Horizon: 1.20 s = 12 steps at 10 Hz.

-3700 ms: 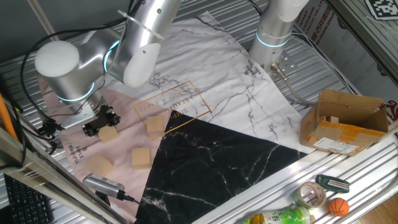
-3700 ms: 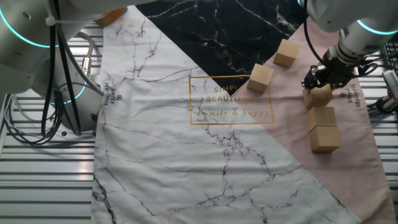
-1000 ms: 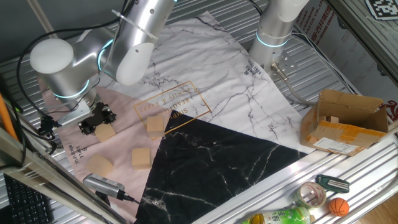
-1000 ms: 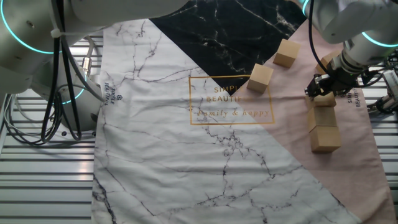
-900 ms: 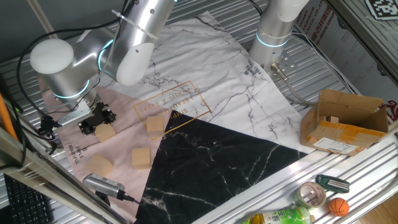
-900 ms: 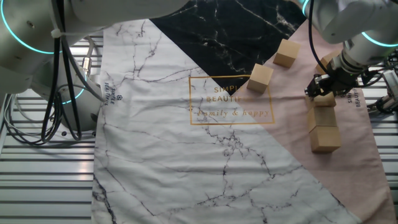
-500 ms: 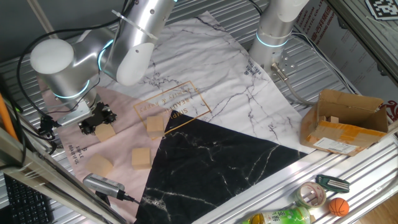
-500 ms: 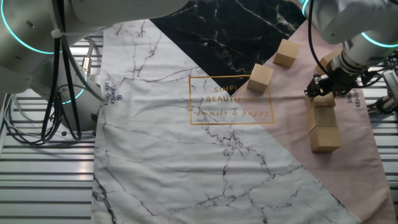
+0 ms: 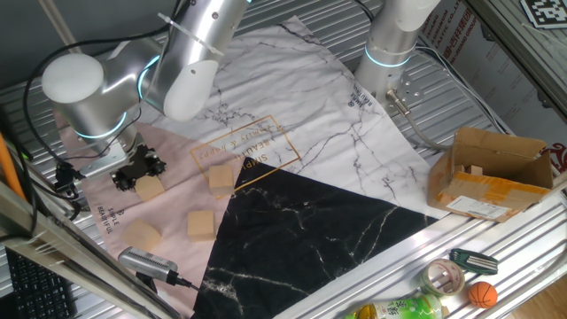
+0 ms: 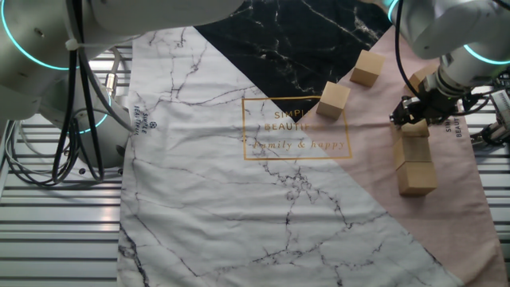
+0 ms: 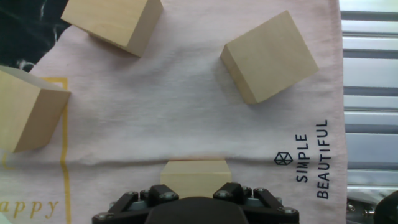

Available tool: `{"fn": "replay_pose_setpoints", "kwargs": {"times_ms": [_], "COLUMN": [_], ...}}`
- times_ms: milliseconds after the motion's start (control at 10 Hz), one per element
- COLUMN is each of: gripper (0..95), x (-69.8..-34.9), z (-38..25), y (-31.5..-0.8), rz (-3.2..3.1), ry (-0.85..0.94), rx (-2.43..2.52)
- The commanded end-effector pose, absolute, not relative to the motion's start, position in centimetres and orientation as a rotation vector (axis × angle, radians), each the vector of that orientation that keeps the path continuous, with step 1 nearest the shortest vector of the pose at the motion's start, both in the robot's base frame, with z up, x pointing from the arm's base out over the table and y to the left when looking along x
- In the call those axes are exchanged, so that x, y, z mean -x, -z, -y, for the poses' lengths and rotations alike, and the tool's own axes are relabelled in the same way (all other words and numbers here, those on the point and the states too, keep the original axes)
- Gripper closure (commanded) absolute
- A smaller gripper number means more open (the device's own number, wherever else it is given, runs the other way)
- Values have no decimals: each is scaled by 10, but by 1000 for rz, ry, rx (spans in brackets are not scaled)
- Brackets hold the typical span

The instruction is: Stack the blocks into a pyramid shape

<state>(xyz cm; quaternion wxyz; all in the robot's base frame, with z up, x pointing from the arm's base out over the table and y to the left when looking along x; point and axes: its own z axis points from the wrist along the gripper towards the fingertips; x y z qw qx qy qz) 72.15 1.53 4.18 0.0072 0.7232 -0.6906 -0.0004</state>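
Done: no pyramid yet; blocks (image 10: 417,163) only gathering
Left: loose cubes (image 10: 334,100) to stack
My gripper (image 10: 411,111): clamped around one block (image 11: 195,177)

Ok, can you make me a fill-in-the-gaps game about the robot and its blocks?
1. The claw is closed on one wooden ____.
2. The part of the cloth under the claw is coloured ____.
3. The printed words beside the claw read SIMPLE ____.
4. The little ball by the table edge is coloured ____.

Missing words: block; pink; BEAUTIFUL; orange.
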Motion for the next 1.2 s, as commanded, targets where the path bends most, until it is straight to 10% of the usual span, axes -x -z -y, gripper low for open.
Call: {"fn": "replay_pose_setpoints", "kwargs": {"times_ms": [100,800,900,1100,1200], "gripper": [950,950,760,760,570], "x": [-719,-719,-719,-719,-718], "z": [-14,-14,-14,-14,-14], "y": [-40,-40,-40,-40,-40], "rz": [2166,2165,2160,2169,2163], "ry": [0,10,20,5,18], "rx": [-2259,-2278,-2266,-2278,-2264]}}
